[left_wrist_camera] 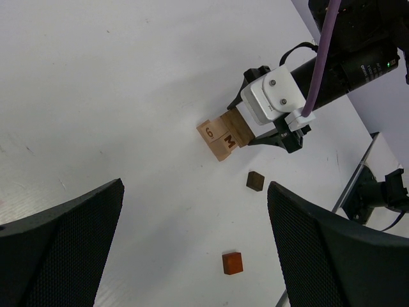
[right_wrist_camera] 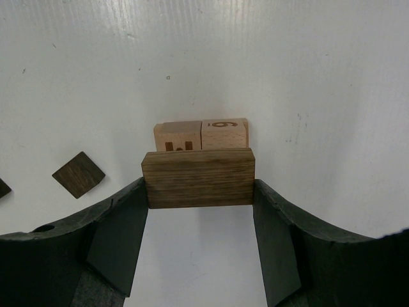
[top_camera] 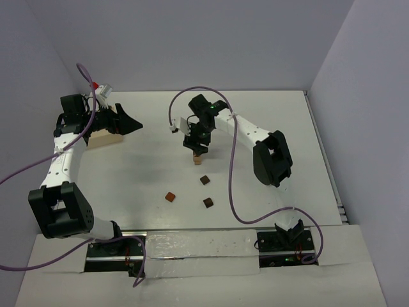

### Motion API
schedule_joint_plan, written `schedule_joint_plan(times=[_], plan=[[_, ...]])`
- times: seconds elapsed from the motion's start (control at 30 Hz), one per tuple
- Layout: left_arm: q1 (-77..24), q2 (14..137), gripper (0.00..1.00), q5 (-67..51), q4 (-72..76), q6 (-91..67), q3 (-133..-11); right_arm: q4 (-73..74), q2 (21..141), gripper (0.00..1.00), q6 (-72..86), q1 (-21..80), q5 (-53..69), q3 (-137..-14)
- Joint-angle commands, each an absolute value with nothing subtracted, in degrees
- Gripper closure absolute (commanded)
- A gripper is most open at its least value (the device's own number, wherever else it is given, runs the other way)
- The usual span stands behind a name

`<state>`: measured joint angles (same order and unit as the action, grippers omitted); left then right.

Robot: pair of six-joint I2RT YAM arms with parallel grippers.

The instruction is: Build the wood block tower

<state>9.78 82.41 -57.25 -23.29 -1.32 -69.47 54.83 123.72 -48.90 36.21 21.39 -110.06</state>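
My right gripper [right_wrist_camera: 200, 192] is shut on the longer dark brown wood block [right_wrist_camera: 198, 178], gripping its two ends. It holds the block level, right over two light tan cubes [right_wrist_camera: 201, 135] that stand side by side on the table. I cannot tell whether they touch. The same group shows in the left wrist view [left_wrist_camera: 220, 135] and in the top view [top_camera: 197, 155]. No narrow one-block-wide tower is in view. Three small brown cubes lie loose nearer the arms [top_camera: 204, 180] [top_camera: 170, 197] [top_camera: 208, 203]. My left gripper [top_camera: 131, 125] is open and empty at the far left.
A flat pale tan board [top_camera: 105, 137] lies under the left wrist at the table's left edge. In the left wrist view a dark cube [left_wrist_camera: 255, 181] and a reddish cube [left_wrist_camera: 232, 263] lie between the open fingers. Purple cables hang over both arms.
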Motion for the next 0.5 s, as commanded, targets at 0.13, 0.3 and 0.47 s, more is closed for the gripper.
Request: schedule_joint_plan(times=[0.13, 0.3, 0.47], plan=[[9.46, 82.73, 0.01, -59.06, -20.95, -1.82, -72.13, 52.56, 124.72, 0.61, -49.42, 35.86, 20.95, -109.57], [9.40, 82.97, 0.01, -59.15, -21.05, -1.76, -72.42, 52.43, 125.02, 0.60, -49.44, 35.86, 20.96, -109.42], [9.32, 83.16, 0.01, -59.24, -21.11, -1.83, -72.62, 52.28, 125.51, 0.58, -49.39, 35.79, 21.02, -109.69]])
